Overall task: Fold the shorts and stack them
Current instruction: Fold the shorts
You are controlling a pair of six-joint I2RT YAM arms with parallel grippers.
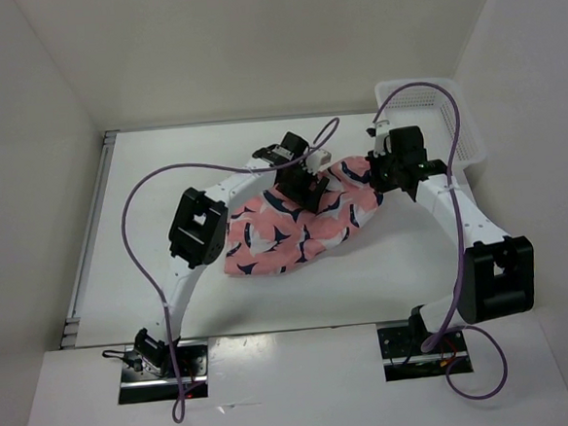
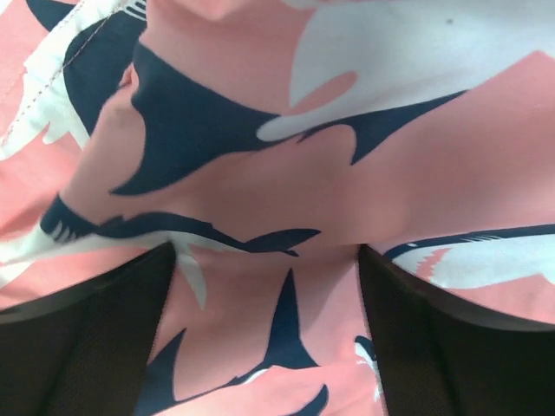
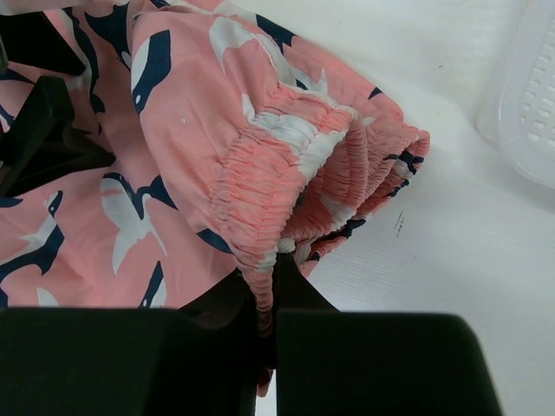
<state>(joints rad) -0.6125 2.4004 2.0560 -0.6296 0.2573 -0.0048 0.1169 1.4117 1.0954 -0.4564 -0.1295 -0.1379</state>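
The salmon-pink shorts [image 1: 290, 230] with navy and white bird shapes lie crumpled in the middle of the table. My left gripper [image 1: 305, 188] is down on their upper middle. In the left wrist view its fingers [image 2: 95, 334] stand wide apart with the fabric [image 2: 277, 173] spread between them, close to the camera. My right gripper [image 1: 383, 176] is at the shorts' right end. In the right wrist view it [image 3: 264, 295] is shut on the gathered elastic waistband [image 3: 260, 186], which runs pinched between the jaws.
A white plastic mesh basket [image 1: 435, 115] stands at the back right corner, just behind the right gripper; its edge shows in the right wrist view [image 3: 529, 104]. White walls enclose the table on the left, back and right.
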